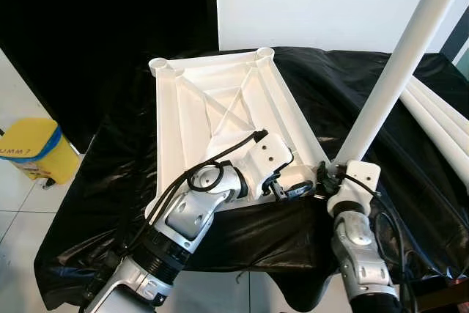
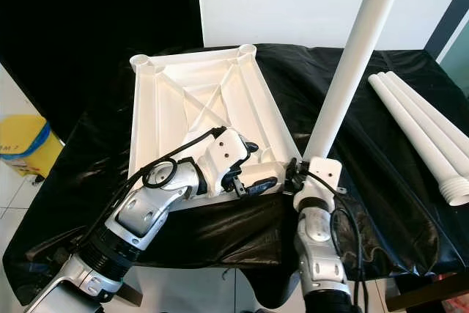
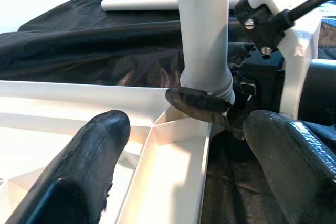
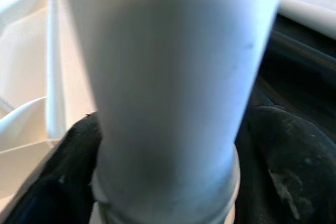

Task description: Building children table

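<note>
A white tabletop lies upside down on the black-covered table, its ribs and corner sockets facing up. My right gripper is shut on the lower end of a long white table leg, which stands tilted with its foot at the tabletop's near right corner. In the right wrist view the leg sits between both dark fingers. My left gripper is open just beside that corner. Its fingers straddle the tabletop's rim without closing on it, facing the leg.
Three spare white legs lie side by side on the black cloth at the right. A yellow bin stands on the floor at the left. A dark door and white wall lie behind the table.
</note>
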Motion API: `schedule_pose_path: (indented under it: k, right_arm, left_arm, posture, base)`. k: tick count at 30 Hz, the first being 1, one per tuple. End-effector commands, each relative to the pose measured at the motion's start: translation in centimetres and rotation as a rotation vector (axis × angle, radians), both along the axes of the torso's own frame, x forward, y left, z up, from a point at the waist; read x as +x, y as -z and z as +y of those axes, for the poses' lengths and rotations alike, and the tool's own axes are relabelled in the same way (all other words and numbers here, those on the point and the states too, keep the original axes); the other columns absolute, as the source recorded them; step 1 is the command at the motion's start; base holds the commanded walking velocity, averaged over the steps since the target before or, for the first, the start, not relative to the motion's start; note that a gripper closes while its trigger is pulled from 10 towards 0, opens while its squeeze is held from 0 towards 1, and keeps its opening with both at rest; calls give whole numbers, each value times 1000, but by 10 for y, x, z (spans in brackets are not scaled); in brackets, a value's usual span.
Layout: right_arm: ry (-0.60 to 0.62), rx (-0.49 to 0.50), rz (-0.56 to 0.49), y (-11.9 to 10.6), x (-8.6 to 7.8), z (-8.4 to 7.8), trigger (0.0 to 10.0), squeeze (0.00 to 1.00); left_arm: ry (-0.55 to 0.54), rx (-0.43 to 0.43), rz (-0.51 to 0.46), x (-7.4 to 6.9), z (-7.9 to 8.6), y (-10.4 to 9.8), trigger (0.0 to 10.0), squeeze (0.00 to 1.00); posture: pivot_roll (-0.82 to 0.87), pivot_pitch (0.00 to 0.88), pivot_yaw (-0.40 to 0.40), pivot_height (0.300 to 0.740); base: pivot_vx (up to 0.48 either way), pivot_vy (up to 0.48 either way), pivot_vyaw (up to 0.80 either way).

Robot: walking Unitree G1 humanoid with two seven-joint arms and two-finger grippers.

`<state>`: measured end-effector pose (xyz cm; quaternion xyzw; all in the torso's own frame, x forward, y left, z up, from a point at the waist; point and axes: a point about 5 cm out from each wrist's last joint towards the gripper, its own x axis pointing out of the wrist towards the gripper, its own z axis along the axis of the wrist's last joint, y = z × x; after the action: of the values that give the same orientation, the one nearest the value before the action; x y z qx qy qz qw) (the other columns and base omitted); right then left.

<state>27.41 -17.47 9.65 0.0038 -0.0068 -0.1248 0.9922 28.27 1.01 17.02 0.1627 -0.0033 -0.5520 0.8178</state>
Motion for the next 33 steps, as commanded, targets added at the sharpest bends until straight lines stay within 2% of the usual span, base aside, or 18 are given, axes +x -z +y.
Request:
schedule_pose_path:
  k: [1, 4, 5, 6, 17, 18, 19, 20, 21, 31, 32, 33]
  right_arm:
    - [-16, -3, -12, 0, -3, 0, 10000, 1000]
    - [-77, -15, -40, -3, -6, -4, 10000, 1000]
    - [-150, -29, -62, -6, -8, -5, 10000, 1000]
    - [-186, -31, -71, -7, -8, -5, 10000, 0]
    - [-347, -66, -116, -17, -7, -7, 10000, 0]
    - [-396, -75, -121, -19, -5, -8, 10000, 0]
    - [-396, -75, -121, -19, -5, -8, 10000, 0]
    - [-477, -98, -123, -22, -3, -10, 10000, 0]
    - [-497, -104, -121, -23, -2, -11, 10000, 0]
    - [-589, -156, -86, -23, 10, -21, 10000, 0]
    - [-609, -156, -68, -21, 12, -22, 6235, 0]
    - [-609, -156, -68, -21, 12, -22, 6235, 0]
  left_arm:
    - [27, 11, 13, 0, 0, 3, 10000, 0]
    - [25, 11, 24, 0, 0, 6, 10000, 0]
    - [25, 12, 30, -1, 1, 9, 10000, 0]
    - [23, 11, 34, -1, 1, 11, 10000, 0]
    - [31, 6, 51, -2, 0, 15, 10000, 0]
    - [33, 6, 54, -3, 0, 16, 10000, 0]
    - [33, 6, 54, -3, 0, 16, 10000, 0]
    - [38, 5, 57, -4, -1, 17, 10000, 0]
    - [40, 5, 58, -4, -1, 17, 10000, 0]
    - [48, 8, 57, -5, -1, 17, 10000, 0]
    - [48, 10, 56, -5, -1, 17, 10000, 0]
    - [48, 10, 56, -5, -1, 17, 10000, 0]
  posture:
    - [-53, 0, -28, 740]
    - [-55, 0, -27, 740]
    - [-55, 0, -27, 740]
    - [-55, 0, -27, 740]
    - [-65, 0, -22, 740]
    - [-66, 0, -21, 740]
    - [-66, 0, -21, 740]
    - [-67, 0, -18, 740]
    - [-67, 0, -18, 740]
    - [-60, 2, -14, 740]
    - [-57, 0, -13, 740]
    - [-57, 0, -13, 740]
  base:
    - [0, 0, 0]
    - [0, 0, 0]
    - [0, 0, 0]
    - [0, 0, 0]
    - [0, 0, 0]
    - [0, 0, 0]
    - [0, 0, 0]
    - [0, 0, 0]
    - [0, 0, 0]
    - [0, 0, 0]
    - [0, 0, 0]
    - [0, 0, 0]
